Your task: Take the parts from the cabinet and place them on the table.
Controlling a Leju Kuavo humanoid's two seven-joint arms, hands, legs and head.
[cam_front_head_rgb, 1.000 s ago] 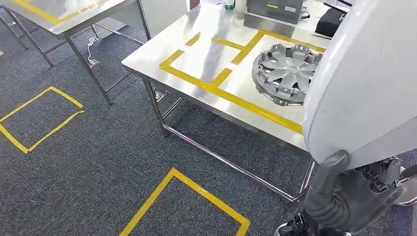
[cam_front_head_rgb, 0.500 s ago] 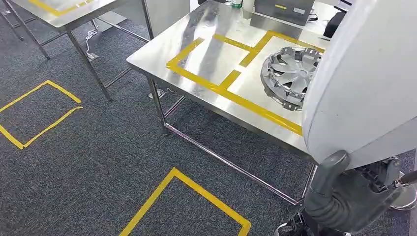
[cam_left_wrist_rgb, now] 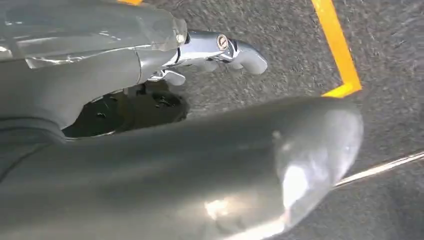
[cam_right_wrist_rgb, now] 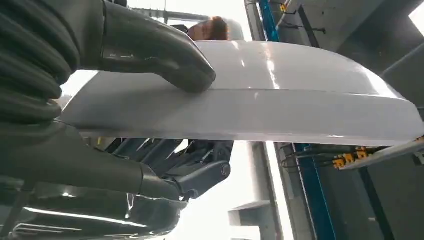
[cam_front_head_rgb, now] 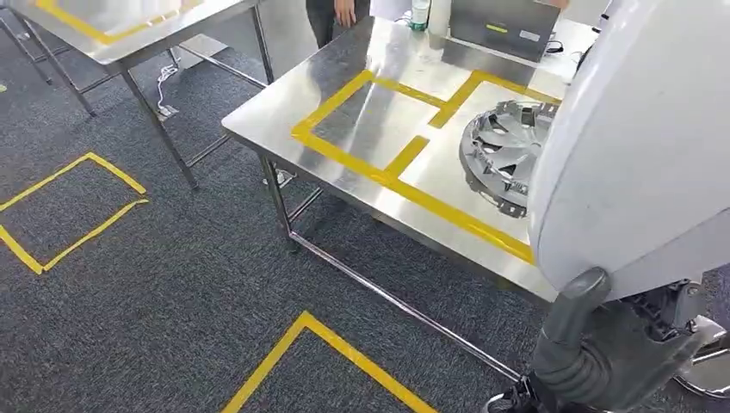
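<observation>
My right hand (cam_front_head_rgb: 613, 346) grips the lower edge of a large white curved panel (cam_front_head_rgb: 637, 129) that rises up the right side of the head view. In the right wrist view the thumb of that hand (cam_right_wrist_rgb: 75, 95) presses one face of the panel (cam_right_wrist_rgb: 280, 105) and the fingers lie against the other. Ahead stands a steel table (cam_front_head_rgb: 284, 107) marked with yellow tape boxes. A silver hubcap (cam_front_head_rgb: 504, 155) lies in its right box, partly hidden by the panel. My left hand (cam_left_wrist_rgb: 100, 65) hangs over the carpet and holds nothing.
A second steel table (cam_front_head_rgb: 129, 30) stands at the far left. Yellow tape squares (cam_front_head_rgb: 73, 206) mark the grey carpet. On the far edge of the near table are a grey laptop (cam_front_head_rgb: 504, 26) and a bottle (cam_front_head_rgb: 420, 12). A person's hand (cam_front_head_rgb: 346, 10) shows there.
The camera has moved, so the table now sits lower and closer in the picture. A person's hand has come into view at the top. The panel stays in my right hand.
</observation>
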